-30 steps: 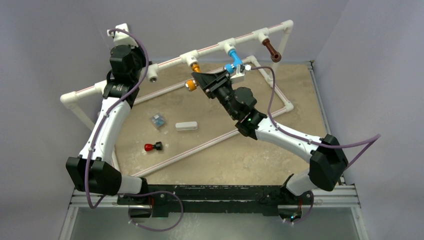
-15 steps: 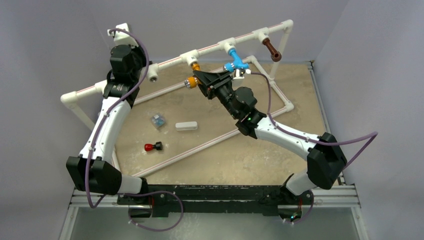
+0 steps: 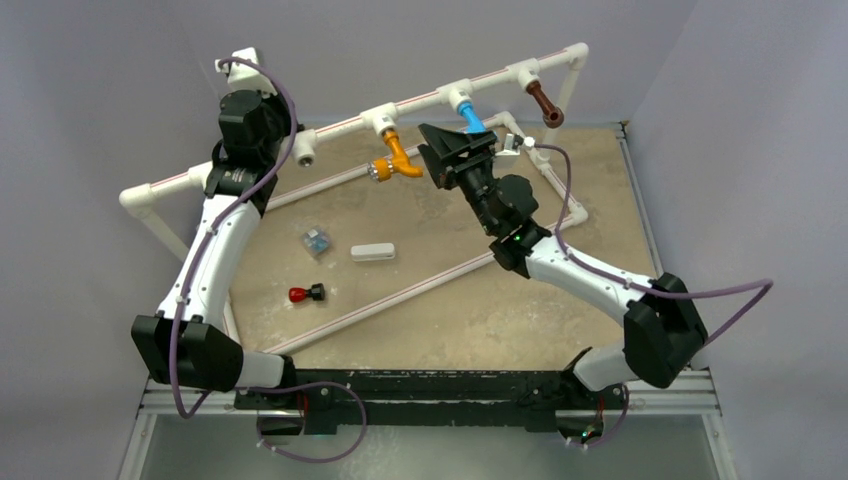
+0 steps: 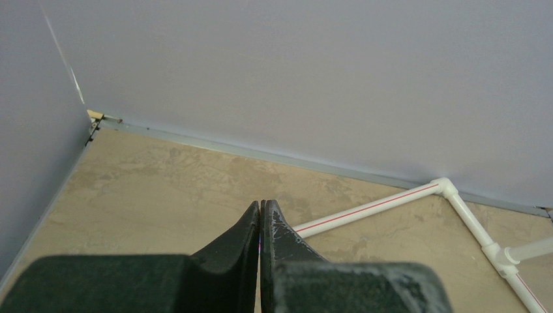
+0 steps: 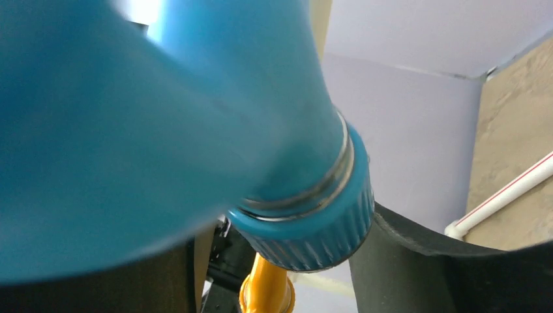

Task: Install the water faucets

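Observation:
Three water faucets hang from the raised white pipe: orange, blue and brown. My right gripper is at the blue faucet's lower part and hides it from above. In the right wrist view the blue faucet fills the frame. Its ribbed cap sits between the spread fingers, and a gap shows on the left side. The orange faucet shows below. My left gripper is shut and holds nothing, up near the back left corner.
An open tee socket sits on the pipe left of the orange faucet. On the tan floor lie a small clear cube, a white block and a red-and-black piece. Low pipes cross the floor. Walls close in all around.
My right gripper has swung right and turned, uncovering the orange faucet. Its jaws have spread apart around the blue faucet. The left arm has not moved.

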Robot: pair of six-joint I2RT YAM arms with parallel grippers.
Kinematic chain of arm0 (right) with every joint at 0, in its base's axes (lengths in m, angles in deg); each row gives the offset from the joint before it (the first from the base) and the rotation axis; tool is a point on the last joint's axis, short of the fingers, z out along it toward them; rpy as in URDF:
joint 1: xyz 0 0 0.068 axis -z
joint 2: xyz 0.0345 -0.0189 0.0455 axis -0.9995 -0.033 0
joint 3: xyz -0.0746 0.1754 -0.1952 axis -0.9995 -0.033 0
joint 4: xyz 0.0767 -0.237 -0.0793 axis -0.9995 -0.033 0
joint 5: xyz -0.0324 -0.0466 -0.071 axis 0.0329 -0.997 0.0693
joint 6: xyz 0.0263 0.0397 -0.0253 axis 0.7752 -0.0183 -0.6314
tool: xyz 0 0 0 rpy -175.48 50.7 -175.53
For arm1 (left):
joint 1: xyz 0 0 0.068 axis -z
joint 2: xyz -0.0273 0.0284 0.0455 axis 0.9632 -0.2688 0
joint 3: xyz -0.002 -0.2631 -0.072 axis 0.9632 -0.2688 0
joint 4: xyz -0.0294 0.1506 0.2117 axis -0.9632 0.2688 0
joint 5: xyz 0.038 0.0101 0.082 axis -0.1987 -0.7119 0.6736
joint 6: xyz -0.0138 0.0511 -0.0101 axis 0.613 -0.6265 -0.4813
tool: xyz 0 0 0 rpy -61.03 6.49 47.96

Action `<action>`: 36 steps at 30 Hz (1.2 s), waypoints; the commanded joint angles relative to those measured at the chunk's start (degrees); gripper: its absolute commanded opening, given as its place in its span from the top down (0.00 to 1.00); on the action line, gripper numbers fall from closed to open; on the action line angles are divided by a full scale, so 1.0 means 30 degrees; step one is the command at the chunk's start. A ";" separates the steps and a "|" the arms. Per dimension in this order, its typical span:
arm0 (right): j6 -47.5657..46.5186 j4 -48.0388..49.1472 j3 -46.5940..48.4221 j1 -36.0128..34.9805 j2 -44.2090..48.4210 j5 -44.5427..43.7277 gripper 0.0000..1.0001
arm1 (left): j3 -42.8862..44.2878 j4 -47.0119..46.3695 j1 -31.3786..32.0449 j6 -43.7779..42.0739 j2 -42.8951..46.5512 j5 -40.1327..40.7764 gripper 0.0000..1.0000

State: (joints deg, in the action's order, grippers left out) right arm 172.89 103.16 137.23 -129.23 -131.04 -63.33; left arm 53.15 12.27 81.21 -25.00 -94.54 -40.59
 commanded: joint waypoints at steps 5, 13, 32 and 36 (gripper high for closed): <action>-0.6254 -0.0486 -0.0263 0.0082 0.3229 -0.1251 0.21 | -0.0865 0.3263 0.0104 -0.0251 -0.0961 -0.0617 1.00; -1.2837 -0.2601 -0.0143 0.0085 0.5180 -0.0647 0.20 | -0.0865 0.3282 0.0104 -0.0196 -0.1036 -0.0662 1.00; -3.1352 -0.9651 0.4504 -0.0003 0.6009 0.5589 0.21 | -0.0835 0.3348 0.0104 -0.0221 -0.1036 -0.0580 1.00; -3.5911 -1.1357 0.4629 -0.1034 0.6222 0.6064 0.21 | -0.0808 0.3365 0.0104 -0.0221 -0.1007 -0.0591 1.00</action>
State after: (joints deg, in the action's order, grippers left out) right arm 83.61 75.45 148.90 -129.52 -113.73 -49.04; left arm 53.28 12.60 81.17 -25.00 -94.60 -41.10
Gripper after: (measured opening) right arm 0.789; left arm 0.002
